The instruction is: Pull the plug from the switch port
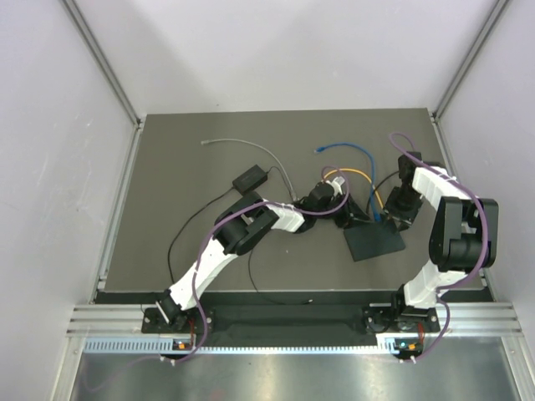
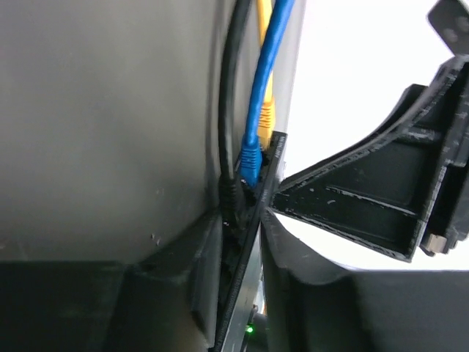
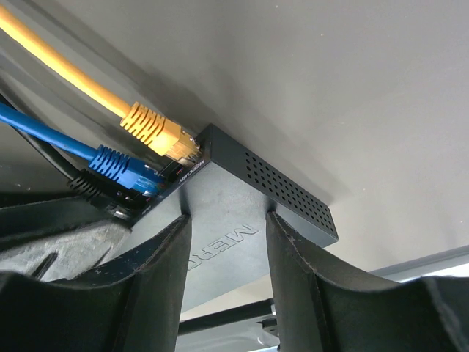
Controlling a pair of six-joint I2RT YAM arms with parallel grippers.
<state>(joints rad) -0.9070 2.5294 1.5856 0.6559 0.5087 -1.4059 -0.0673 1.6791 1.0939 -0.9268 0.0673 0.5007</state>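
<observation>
The switch (image 1: pixel 372 244) is a flat black box lying right of centre. Its port side (image 3: pixel 157 180) holds a yellow plug (image 3: pixel 157 132), a blue plug (image 3: pixel 121 167) and a black plug (image 3: pixel 99 187). My right gripper (image 3: pixel 227 216) is open, both fingertips (image 3: pixel 165 242) resting on the box's top face with nothing between them. My left gripper (image 2: pixel 242 220) stands narrow at the port side, closed around the black plug (image 2: pixel 231 196), with the switch's thin edge (image 2: pixel 249 257) also between its fingers. Above it sit the blue plug (image 2: pixel 250 158) and the yellow plug (image 2: pixel 265 117).
A small black block (image 1: pixel 251 177) with a thin cord lies left of centre, beside a loose grey cable (image 1: pixel 242 146). A free blue cable end (image 1: pixel 322 149) lies behind the switch. The right gripper's body (image 2: pixel 381 198) stands close beside my left fingers.
</observation>
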